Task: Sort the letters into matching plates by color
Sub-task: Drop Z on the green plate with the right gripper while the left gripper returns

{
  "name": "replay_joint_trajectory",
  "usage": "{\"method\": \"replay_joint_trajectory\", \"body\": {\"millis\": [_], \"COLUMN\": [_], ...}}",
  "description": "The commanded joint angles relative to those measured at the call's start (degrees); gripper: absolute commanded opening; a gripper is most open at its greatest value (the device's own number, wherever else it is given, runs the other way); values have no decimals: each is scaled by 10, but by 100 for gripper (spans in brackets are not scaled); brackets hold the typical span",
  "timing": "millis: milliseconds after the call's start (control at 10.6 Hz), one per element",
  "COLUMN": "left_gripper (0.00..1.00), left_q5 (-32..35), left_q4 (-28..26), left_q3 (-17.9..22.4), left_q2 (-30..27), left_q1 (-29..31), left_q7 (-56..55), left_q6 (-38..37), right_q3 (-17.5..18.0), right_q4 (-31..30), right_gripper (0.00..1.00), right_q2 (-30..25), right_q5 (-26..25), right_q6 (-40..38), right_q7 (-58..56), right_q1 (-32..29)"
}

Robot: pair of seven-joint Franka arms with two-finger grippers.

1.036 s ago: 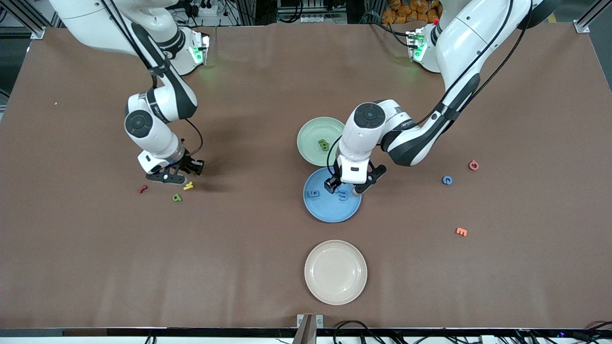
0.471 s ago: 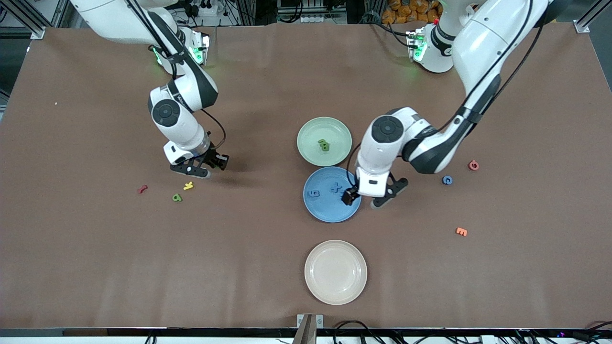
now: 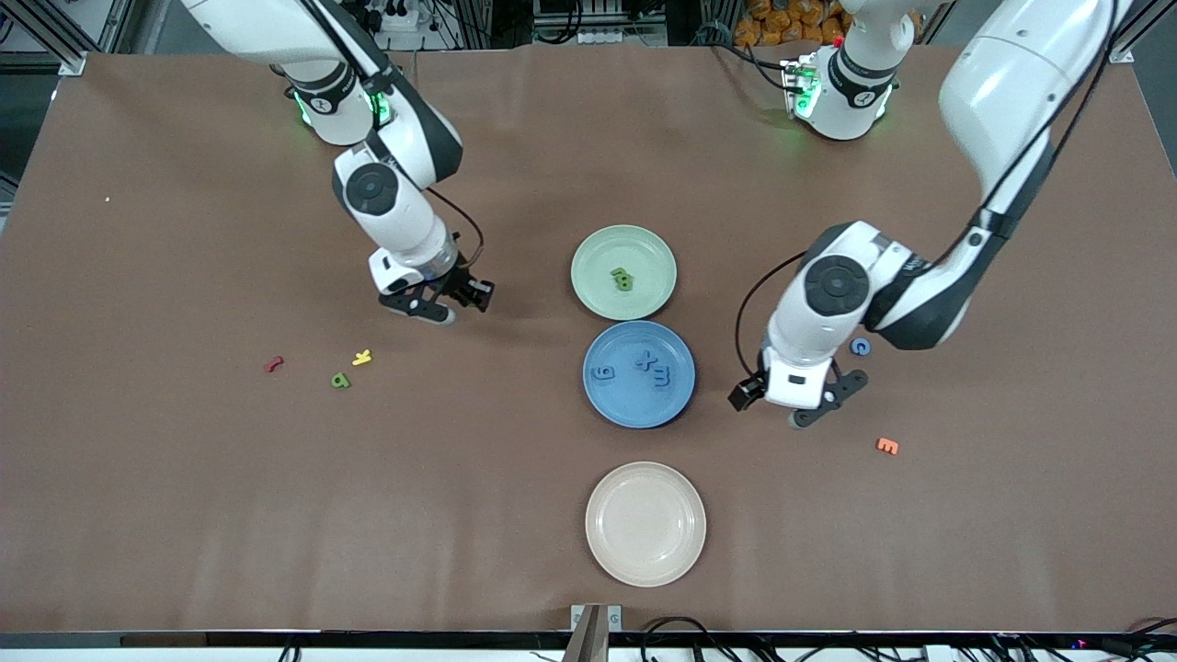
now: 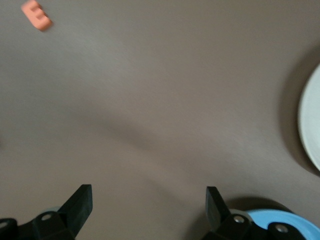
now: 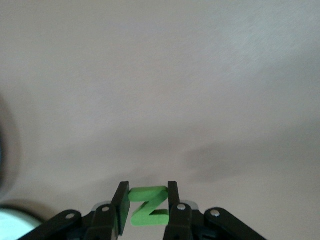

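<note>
Green Z (image 5: 148, 205) pinched in right end effector (image 3: 457, 303); left end effector (image 3: 772, 405) open.

Brown cloth-covered table (image 3: 184, 515), alu frame posts & cables along edges.

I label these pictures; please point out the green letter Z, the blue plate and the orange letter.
green letter Z (image 5: 148, 205), right wrist view, its middle stroke.
blue plate (image 3: 625, 409), front view, bare floor near its rim.
orange letter (image 3: 887, 446), front view, its middle.
</note>
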Motion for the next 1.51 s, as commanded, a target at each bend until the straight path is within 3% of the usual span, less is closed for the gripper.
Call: {"method": "replay_joint_trajectory", "body": {"millis": [0,188,565,1036,1413], "left_gripper": [100,100,100,100,100], "left_q5": [-13,-14,-26,-102,-131], "left_q4": [-29,-39,-82,-116,-131], "left_q3": [-46,-36,37,96,119], "left_q2": [-18,-19,-42,-87,-103], "left_q1": [70,69,53,52,51], "left_q7": [55,63,118,302,384], "left_q6": [-33,-39,-39,-35,-21], "right_q3": [8,8,7,7,7], "right_q4": [46,76,141,240,305], "right_gripper": [0,0,0,0,0], "right_q2": [16,35,70,161,202], "right_q5": [11,10,-4,-159,-182], "right_q6": [-16,-16,-24,-44,-86], "right_q7": [82,136,257,462,487], "right_q1": [44,78,156,207,223]}}
